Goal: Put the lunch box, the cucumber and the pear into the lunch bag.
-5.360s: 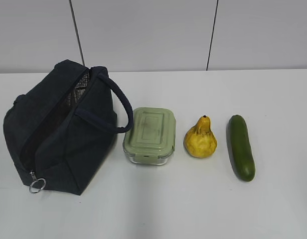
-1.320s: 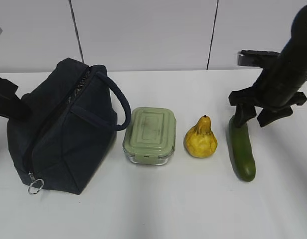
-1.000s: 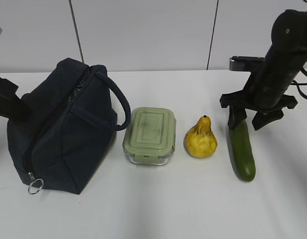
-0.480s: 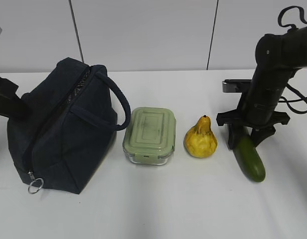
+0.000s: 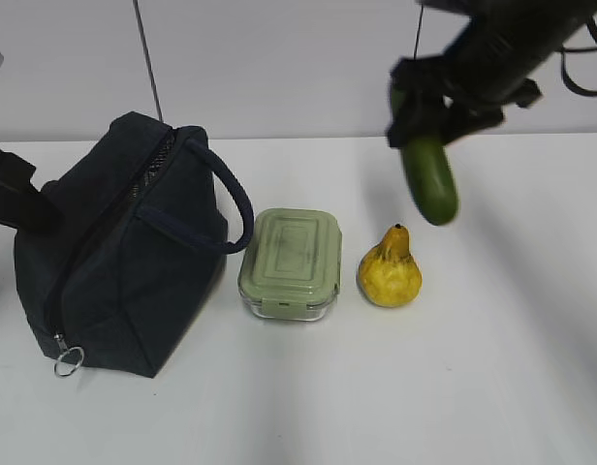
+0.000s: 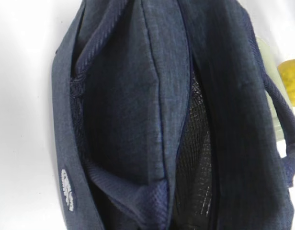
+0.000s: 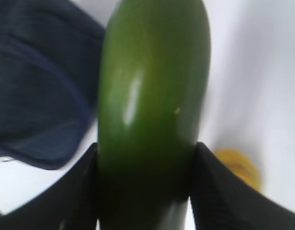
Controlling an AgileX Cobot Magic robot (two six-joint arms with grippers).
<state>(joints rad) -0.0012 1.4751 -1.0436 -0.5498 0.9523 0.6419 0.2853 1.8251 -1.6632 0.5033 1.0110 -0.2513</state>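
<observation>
The dark green cucumber (image 5: 429,179) hangs in the air above and behind the pear, with my right gripper (image 5: 439,102) shut on its upper part. In the right wrist view both black fingers (image 7: 78,187) press its sides, my right gripper (image 7: 147,191) around the cucumber (image 7: 152,86). The navy lunch bag (image 5: 124,242) stands at the left with its top zipper open. My left gripper (image 5: 32,205) is at the bag's left side; its jaws are hidden, and a bag strap (image 6: 147,199) runs toward them. The green-lidded lunch box (image 5: 291,262) and the yellow pear (image 5: 390,271) rest on the table.
A metal ring pull (image 5: 71,361) hangs at the bag's front corner. The bag's free loop handle (image 5: 235,208) arches toward the lunch box. White table (image 5: 492,387) spreads to the right and front, with a wall behind. The left wrist view looks down into the bag's dark opening (image 6: 195,143).
My right gripper closed on the cucumber and lifted it off the table, carrying it up and to the left. The left arm has moved down to the bag, and the bag has shifted slightly.
</observation>
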